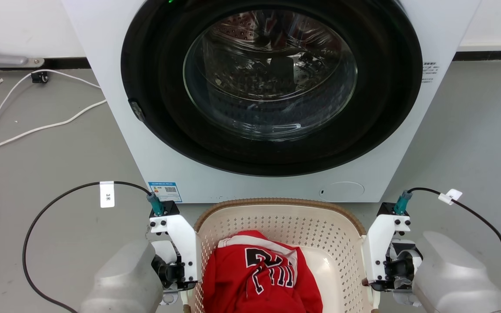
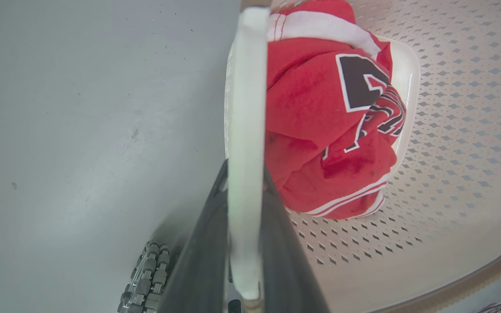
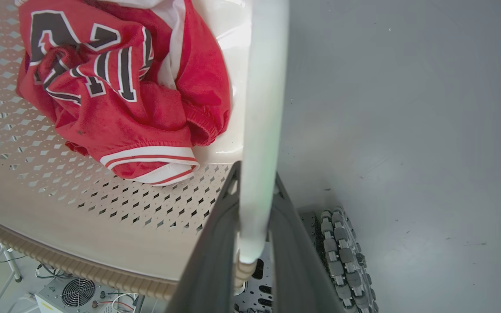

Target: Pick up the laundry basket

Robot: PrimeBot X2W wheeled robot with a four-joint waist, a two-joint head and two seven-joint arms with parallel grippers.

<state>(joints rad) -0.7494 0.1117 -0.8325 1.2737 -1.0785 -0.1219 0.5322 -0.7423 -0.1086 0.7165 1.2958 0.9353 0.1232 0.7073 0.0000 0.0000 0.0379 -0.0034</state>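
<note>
1. Closest in, the left gripper (image 2: pixel 245 174) has its two dark fingers pinched on the left handle (image 2: pixel 244 87), one finger on each side of the white bar. The right gripper (image 3: pixel 255 174) mirrors it, clamped on the right handle (image 3: pixel 263 87).
2. The laundry basket (image 1: pixel 276 217) sits between the two arms, its far rim near the foot of the washing machine (image 1: pixel 146 152). Whether it has left the floor (image 1: pixel 37 174) cannot be told.
3. Inside, a red jersey (image 1: pixel 259 274) lies crumpled on the basket's bottom.
4. To lift well, by judgement, both arms should rise together at one pace. The rim should be level and the grip firm, since a slim bar may slide or swing between the fingers. A straight-up path would avoid the machine's front.
5. The basket stands upright, mouth up, with no tilt to see, and its handles face the robot's left and right. The head view cuts off the near end, so the long axis is a guess. It seems to run handle to handle, parallel to the machine's front.
</note>
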